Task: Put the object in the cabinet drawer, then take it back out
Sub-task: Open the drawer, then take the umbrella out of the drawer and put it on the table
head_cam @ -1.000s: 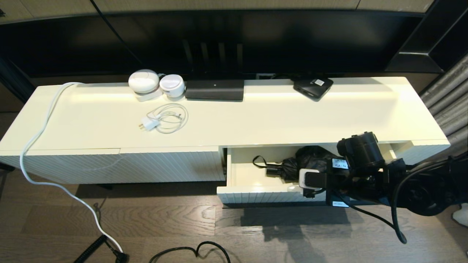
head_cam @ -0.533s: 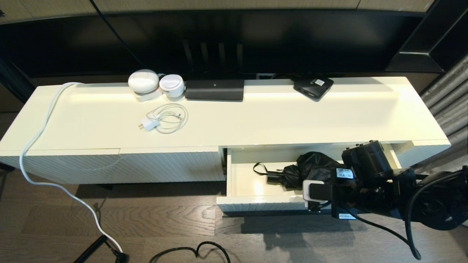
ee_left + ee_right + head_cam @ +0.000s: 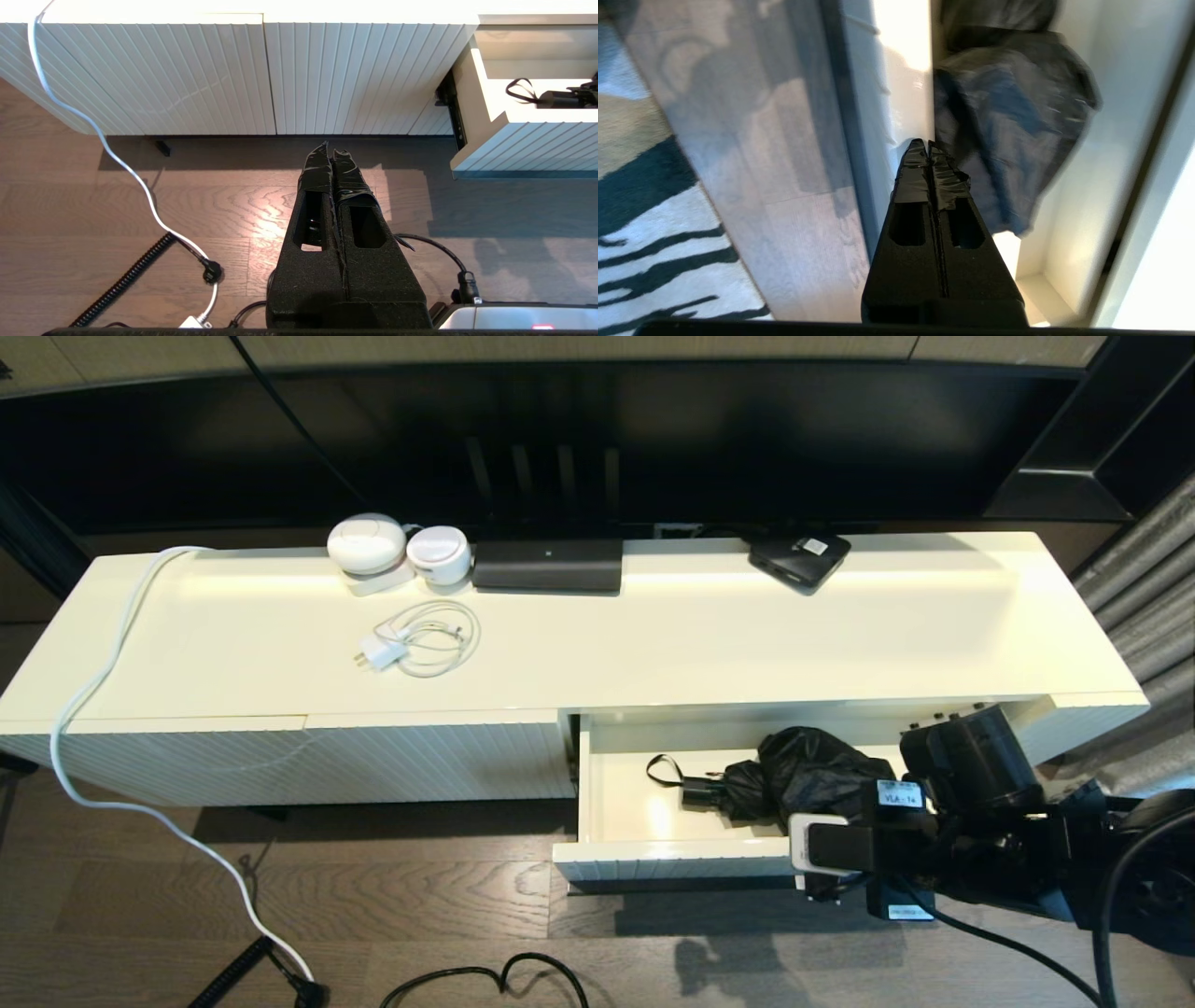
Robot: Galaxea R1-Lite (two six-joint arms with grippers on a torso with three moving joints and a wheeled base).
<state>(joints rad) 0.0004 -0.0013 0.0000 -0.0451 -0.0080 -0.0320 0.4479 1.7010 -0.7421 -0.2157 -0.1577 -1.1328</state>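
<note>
Right gripper (image 3: 928, 145) fingers pressed together, empty, tips at top edge of drawer (image 3: 653, 859) front, just beside umbrella (image 3: 794, 775). Umbrella lies inside open drawer, loose fabric bunched toward right, handle and wrist loop (image 3: 661, 770) pointing left. Drawer pulled out from cabinet (image 3: 597, 644) at right end. On cabinet top: coiled white charger (image 3: 415, 644), two white round devices (image 3: 397, 553), long black box (image 3: 548, 566), small black box (image 3: 799, 558). Left gripper (image 3: 332, 154) closed, parked over wood floor (image 3: 210, 200) before cabinet front.
</note>
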